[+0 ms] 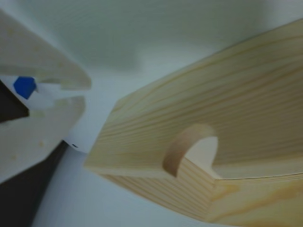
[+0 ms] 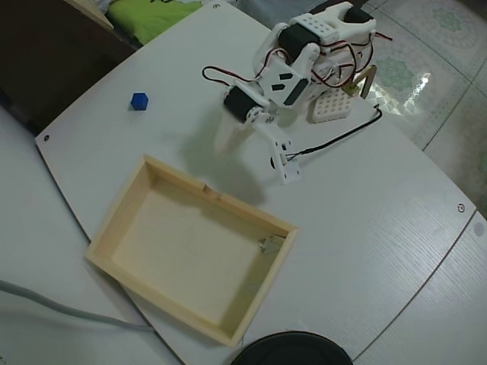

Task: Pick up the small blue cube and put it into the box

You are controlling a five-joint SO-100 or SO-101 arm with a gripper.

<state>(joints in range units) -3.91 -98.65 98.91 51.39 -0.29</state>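
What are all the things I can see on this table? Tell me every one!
Blue cube: one, bright blue, alone on the table near its far left edge in the overhead view, not in the box.
Wooden box: one, pale wood, open on top, at the near left of the table.
White block with holes: one, white, next to the robot's base at the far side.
Black round thing: one, black, at the bottom edge, only partly showing.
Table: one, white.
Robot arm: one, white with black motors and wires.
Gripper: one, pale fingers, above the table beyond the box's far side, well to the right of the cube, holding nothing.
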